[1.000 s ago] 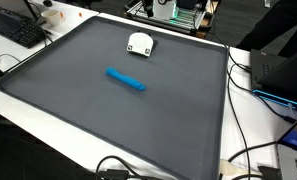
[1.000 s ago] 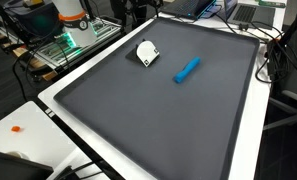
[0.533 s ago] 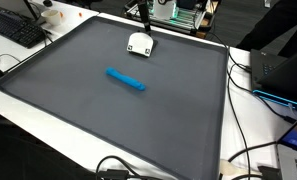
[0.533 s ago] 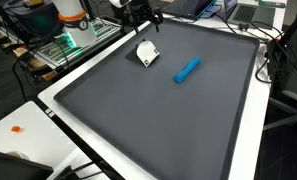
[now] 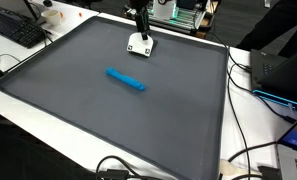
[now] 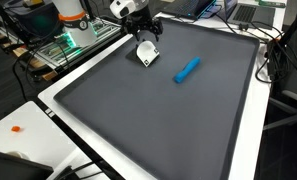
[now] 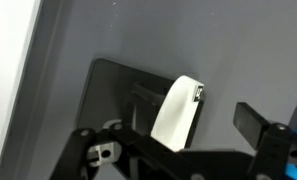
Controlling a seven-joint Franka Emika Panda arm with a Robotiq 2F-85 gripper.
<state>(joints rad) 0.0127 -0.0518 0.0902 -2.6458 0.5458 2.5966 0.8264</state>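
Dark grey rubber mat (image 5: 78,110): broad open passage on all sides of the blue plastic cylinder (image 5: 125,79), which lies flat mid-mat.
Far edge: white curved plastic piece (image 5: 140,45), low, well apart from the cylinder; black gripper (image 5: 141,32) occupies the room directly above it.
Off-mat: black keyboard (image 5: 18,30); black cables (image 5: 116,166) at the near edge.

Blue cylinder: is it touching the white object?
No, the blue cylinder lies well apart from the white object, with bare grey mat between them in both exterior views.
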